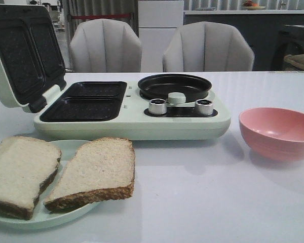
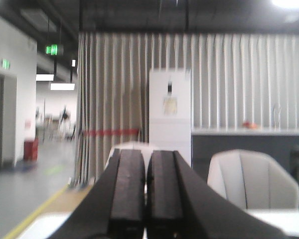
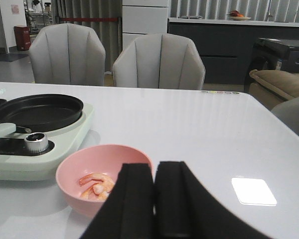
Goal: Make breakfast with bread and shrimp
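Pink bowl [image 3: 103,175] holds shrimp [image 3: 97,185], part-hidden behind right gripper [image 3: 154,199].

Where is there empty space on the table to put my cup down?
The widest bare patch lies in front of the breakfast maker, between the plate of bread and the pink bowl. More bare table shows beyond and beside the bowl, toward the chairs. The plate's corner is crowded.

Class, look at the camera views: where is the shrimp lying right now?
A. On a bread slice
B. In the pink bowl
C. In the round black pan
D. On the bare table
B: the right wrist view shows the shrimp lying inside the pink bowl.
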